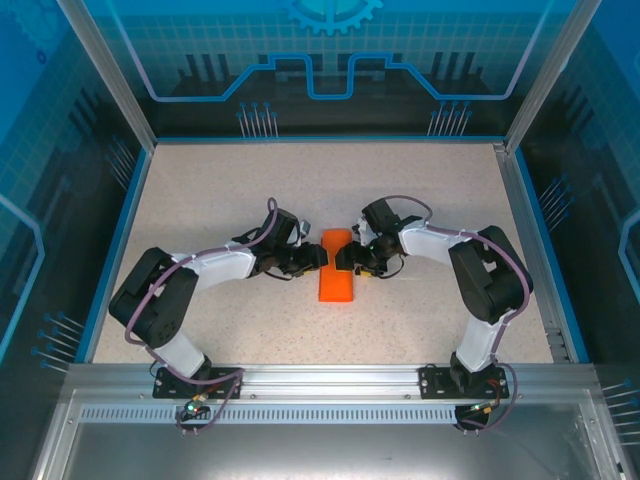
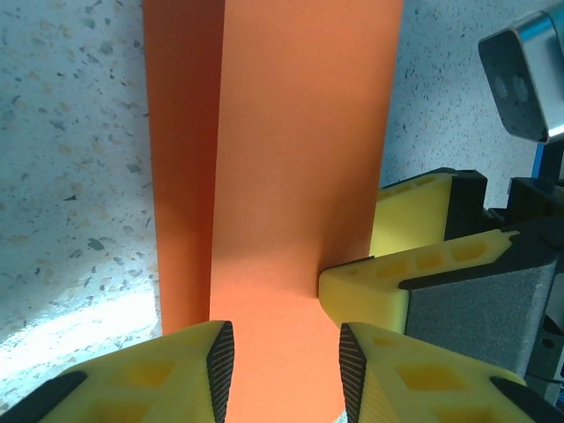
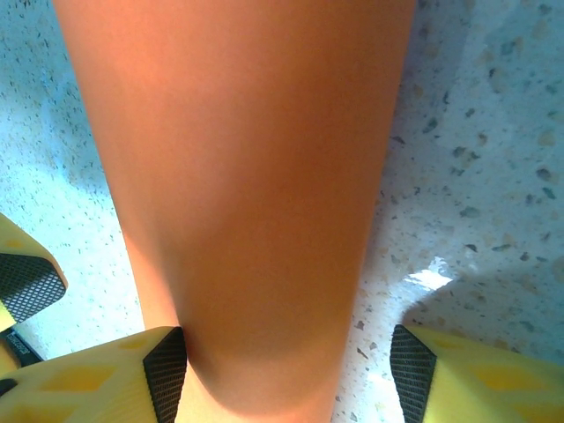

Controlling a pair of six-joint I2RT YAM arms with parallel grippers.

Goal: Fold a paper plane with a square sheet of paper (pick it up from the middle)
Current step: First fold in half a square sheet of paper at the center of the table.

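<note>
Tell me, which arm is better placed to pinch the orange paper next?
Probably left. The left tool has its jaws narrow over the folded orange paper; the right tool stands much wider, one pad off the paper.

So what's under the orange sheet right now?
The speckled table shows along both long sides of the orange sheet, which lies on it. The sheet is folded, one layer over another. The table directly beneath, and any layers tucked under, are covered by the paper itself.

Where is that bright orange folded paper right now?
In the top view, the bright orange folded paper lies in the middle of the speckled tabletop, directly between the left gripper and the right gripper.
</note>
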